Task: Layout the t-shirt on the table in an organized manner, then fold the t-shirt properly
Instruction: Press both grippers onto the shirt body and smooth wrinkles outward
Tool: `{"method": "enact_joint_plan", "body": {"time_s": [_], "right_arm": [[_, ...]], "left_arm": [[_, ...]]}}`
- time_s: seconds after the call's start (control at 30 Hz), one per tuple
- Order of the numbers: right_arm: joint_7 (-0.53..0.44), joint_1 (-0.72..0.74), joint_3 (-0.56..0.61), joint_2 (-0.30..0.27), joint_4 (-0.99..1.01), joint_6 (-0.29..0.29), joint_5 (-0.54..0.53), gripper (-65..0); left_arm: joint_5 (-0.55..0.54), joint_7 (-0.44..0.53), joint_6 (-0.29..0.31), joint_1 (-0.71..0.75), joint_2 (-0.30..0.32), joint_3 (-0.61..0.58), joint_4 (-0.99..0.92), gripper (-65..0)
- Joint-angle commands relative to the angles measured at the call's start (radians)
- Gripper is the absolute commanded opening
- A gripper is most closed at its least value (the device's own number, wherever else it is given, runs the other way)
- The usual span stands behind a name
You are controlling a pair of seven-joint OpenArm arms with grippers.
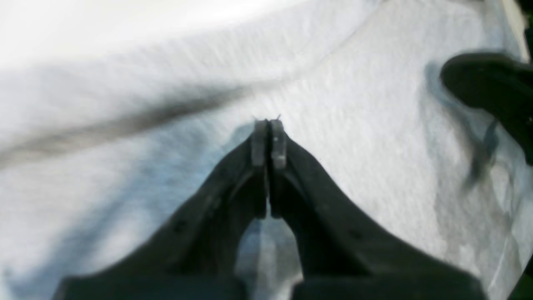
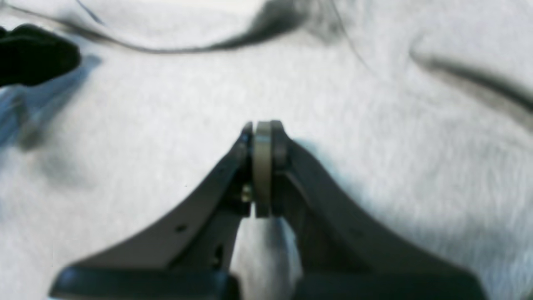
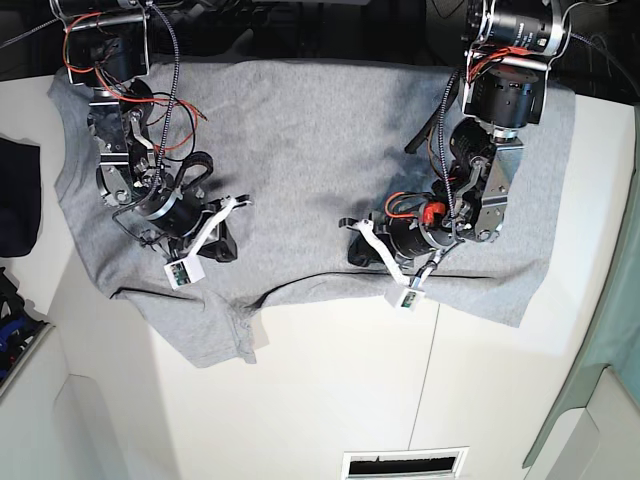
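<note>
The t-shirt (image 3: 300, 150) lies spread flat on the table (image 3: 330, 400), covering the far half of it, w/ its near edge uneven: a sleeve flap hangs lower at the shirt's near left corner in the base view, and a dark fold line runs along the cloth just above that edge. Both arms reach down onto the shirt. The left gripper (image 3: 358, 243) sits on the shirt's near-middle part, right of the fold line's centre; in its wrist view (image 1: 268, 125) the jaws are pressed together tip to tip, nothing seen between them, tips low over or on the grey cloth; can't tell if any fabric is pinched. The right gripper (image 3: 222, 240) is on the shirt's left half, near the sleeve side; in its wrist view (image 2: 262, 129) the jaws are also closed flat against each other, no cloth visible in them, cloth right under the tips. The two grippers are well apart, facing each other across the shirt's middle. A dark cloth (image 3: 18, 195) lies at the table's left edge, just beside the shirt.
</note>
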State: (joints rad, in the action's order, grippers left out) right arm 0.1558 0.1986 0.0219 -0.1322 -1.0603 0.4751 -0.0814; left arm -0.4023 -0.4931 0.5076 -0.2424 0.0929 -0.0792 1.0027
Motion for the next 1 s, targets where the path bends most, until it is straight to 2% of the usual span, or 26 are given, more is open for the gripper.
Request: {"method": "enact_joint_plan", "body": {"time_s": [0.0,0.13,0.27,0.6,0.83,0.97], "right_arm": [[-0.021,0.016,-0.002,0.0,-0.013,0.001,-0.013,-65.0],[-0.019,0.005,-0.002,0.002,-0.013,0.001,-0.027,-65.0],[-0.017,-0.021,-0.002,0.002,-0.013,0.001,-0.031,-65.0],[-0.018,-0.092,-0.002,0.002,-0.013,0.001,-0.031,-65.0],[-0.017,-0.132,-0.002,0.002,-0.013,0.001,-0.031,-65.0],[-0.017,-0.141,-0.002,-0.001,-0.013,0.001,-0.031,-65.0]], "left_arm": [[-0.01,0.024,0.008,-0.04,-0.002,0.0,0.002,-65.0],[0.03,0.058,0.008,-0.064,-0.009,0.0,-0.03,-65.0],[0.03,0.065,-0.024,-0.09,-0.018,0.0,-0.061,-65.0],[0.063,0.13,-0.027,-0.113,-0.032,0.0,-0.113,-65.0],[0.104,0.155,-0.165,-0.2,-0.033,0.0,-0.116,-65.0],[0.107,0.108,-0.183,-0.274,-0.014,0.0,-0.121,-65.0]]}}
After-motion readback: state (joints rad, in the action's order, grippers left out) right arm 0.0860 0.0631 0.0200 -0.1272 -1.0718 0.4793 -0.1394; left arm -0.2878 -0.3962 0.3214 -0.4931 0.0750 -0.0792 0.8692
